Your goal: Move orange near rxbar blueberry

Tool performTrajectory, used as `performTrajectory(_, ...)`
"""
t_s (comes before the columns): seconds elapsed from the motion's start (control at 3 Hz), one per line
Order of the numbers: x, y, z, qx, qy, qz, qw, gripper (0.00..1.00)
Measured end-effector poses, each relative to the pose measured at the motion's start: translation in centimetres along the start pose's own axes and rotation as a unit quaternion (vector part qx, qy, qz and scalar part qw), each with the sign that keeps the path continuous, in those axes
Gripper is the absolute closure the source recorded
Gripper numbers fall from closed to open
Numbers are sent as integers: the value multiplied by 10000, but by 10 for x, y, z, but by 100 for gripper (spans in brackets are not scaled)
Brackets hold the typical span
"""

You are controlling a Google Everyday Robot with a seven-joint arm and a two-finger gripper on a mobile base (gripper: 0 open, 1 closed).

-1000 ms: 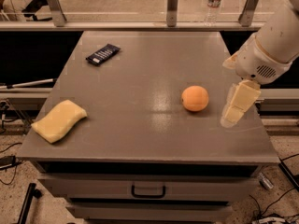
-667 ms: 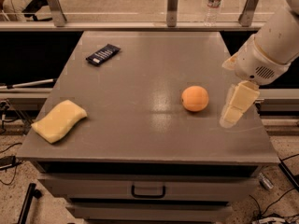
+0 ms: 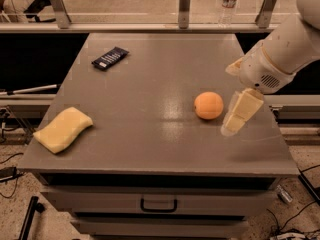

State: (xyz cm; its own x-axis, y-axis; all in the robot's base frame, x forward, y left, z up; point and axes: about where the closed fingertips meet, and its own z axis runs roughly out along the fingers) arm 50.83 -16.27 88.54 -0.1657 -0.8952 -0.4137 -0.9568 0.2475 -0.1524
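Note:
The orange [image 3: 208, 105] sits on the grey table [image 3: 150, 134], right of centre. The rxbar blueberry [image 3: 110, 58], a dark navy bar with white print, lies flat at the far left of the table, well away from the orange. My gripper [image 3: 229, 100] is just right of the orange, low over the table and open. Its lower cream finger [image 3: 241, 111] points down-left and stands close beside the orange. The upper finger [image 3: 234, 67] is farther back. The gripper holds nothing.
A pale yellow wavy sponge [image 3: 63, 129] lies near the table's front left corner. A water bottle [image 3: 228, 3] stands behind the rail at the back. The white arm [image 3: 285, 49] reaches in from the right. A drawer handle [image 3: 158, 204] is below the front edge.
My gripper has moved a little to the left, closer to the orange. The orange, bar and sponge have not moved.

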Motion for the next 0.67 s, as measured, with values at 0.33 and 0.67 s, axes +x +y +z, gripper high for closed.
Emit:
performTrajectory(0.33, -9, 3, 18, -11, -251, -178, 9995, 0)
performTrajectory(0.67, -8, 4, 37, -1, -377, -261, 9989, 0)
